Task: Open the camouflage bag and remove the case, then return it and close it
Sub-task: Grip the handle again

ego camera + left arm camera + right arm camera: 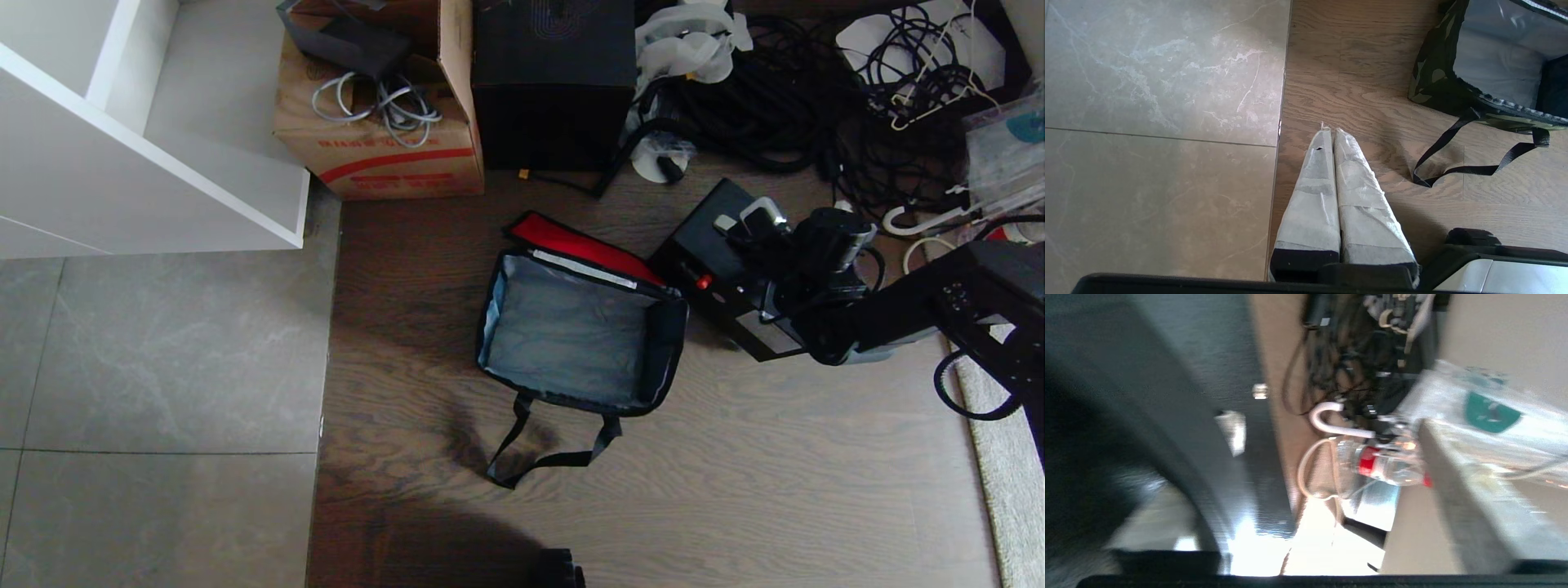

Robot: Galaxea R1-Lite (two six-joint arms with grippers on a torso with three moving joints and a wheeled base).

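Camouflage bag lined grey, red; case black.

Bare wood floor lies open at lower frame; cardboard box, black cube and cables crowd the top.

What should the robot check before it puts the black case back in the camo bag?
1. Bag open: ok. The camouflage bag has its red lid folded back.
2. Bag empty inside: ok, only grey lining shows.
3. Case out of the bag: ok. The case lies on the wooden floor beside it.
4. Right gripper on the case: it sits over the case top; it is still open, not gripping.
5. Left gripper out of the way: ok, parked shut above the floor, away from the bag.
6. Strap clear of the opening: ok, it lies on the floor.
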